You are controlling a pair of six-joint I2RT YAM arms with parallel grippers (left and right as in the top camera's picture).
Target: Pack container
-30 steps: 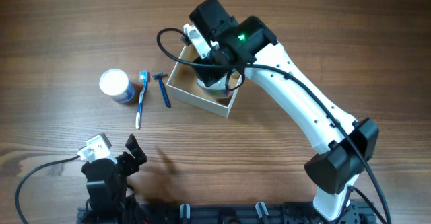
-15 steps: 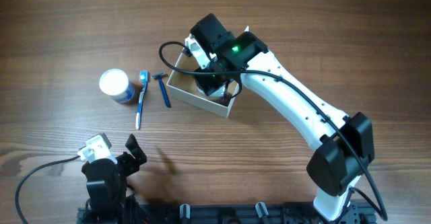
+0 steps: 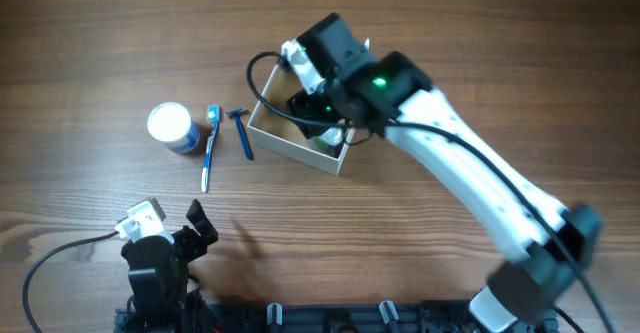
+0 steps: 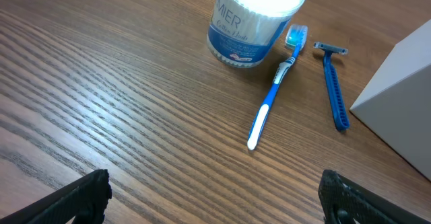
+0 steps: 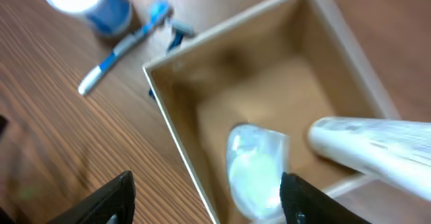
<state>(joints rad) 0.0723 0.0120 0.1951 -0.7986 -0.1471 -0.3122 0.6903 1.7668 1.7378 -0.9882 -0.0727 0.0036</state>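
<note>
The container is a shallow square box with white walls and a tan inside, at mid-table. In the right wrist view the container holds a white tube and a pale glossy rounded item. My right gripper hovers over the box, open, gripping nothing. A blue toothbrush, a blue razor and a cotton swab tub lie left of the box. My left gripper is open and empty near the front edge.
The left wrist view shows the tub, toothbrush, razor and the box's white wall ahead over bare wood. The right arm's cable loops over the box's far left corner.
My right gripper has opened wider over the box, leaving the pale item inside. The left arm has not moved.
</note>
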